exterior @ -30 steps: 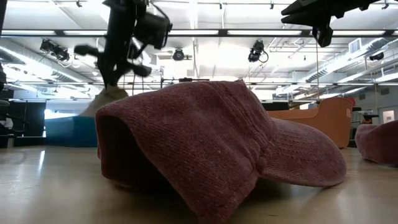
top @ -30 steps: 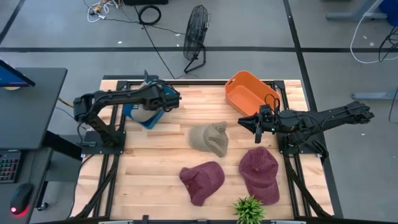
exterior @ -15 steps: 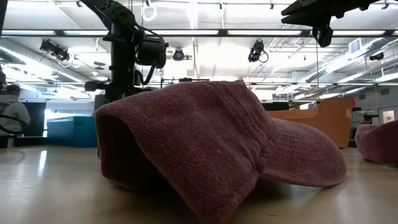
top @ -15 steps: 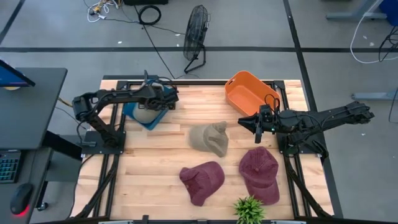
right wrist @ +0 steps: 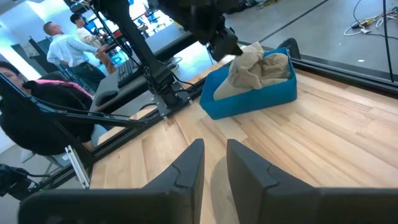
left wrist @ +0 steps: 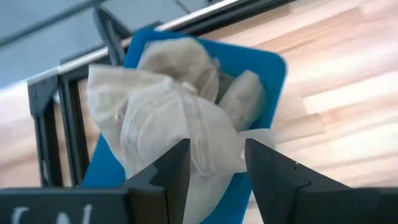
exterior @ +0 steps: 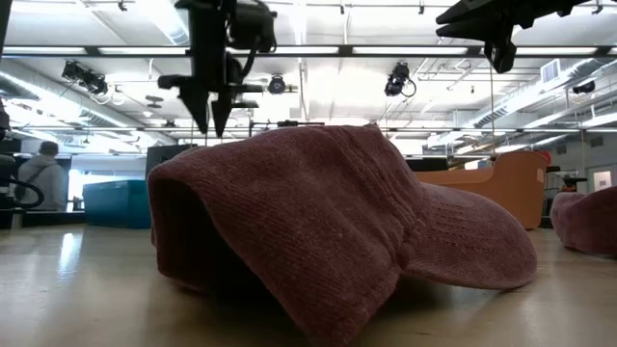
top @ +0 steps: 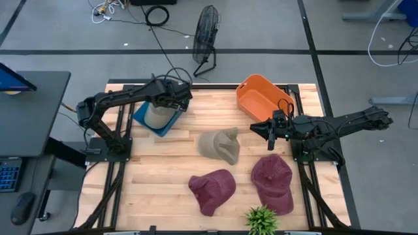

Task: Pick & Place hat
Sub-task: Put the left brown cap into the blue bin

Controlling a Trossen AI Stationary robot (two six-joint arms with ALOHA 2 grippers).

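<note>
A beige hat (left wrist: 168,106) lies crumpled inside the blue bin (top: 151,119) at the table's far left, resting on the bin's floor and walls. My left gripper (left wrist: 214,168) hangs open above it, fingers pointing down, nothing between them; the low view shows this gripper (exterior: 214,120) clear of the bin. A second beige hat (top: 220,145) lies mid-table. Two maroon hats (top: 212,189) (top: 273,183) lie near the front edge. My right gripper (top: 264,128) waits at the right, level, pointing left, with a narrow gap between its fingers (right wrist: 189,165) and nothing in it.
An orange bin (top: 263,98) stands at the far right, beside the right arm. A small green plant (top: 261,219) sits at the front edge. A fan (top: 206,32) stands on the floor beyond the table. People (right wrist: 59,37) are in the room behind.
My left gripper held the beige hat hanging over the blue bin, went down with it, then opened and let go. It has since risen a little toward the far edge. The hat now lies in the bin.
</note>
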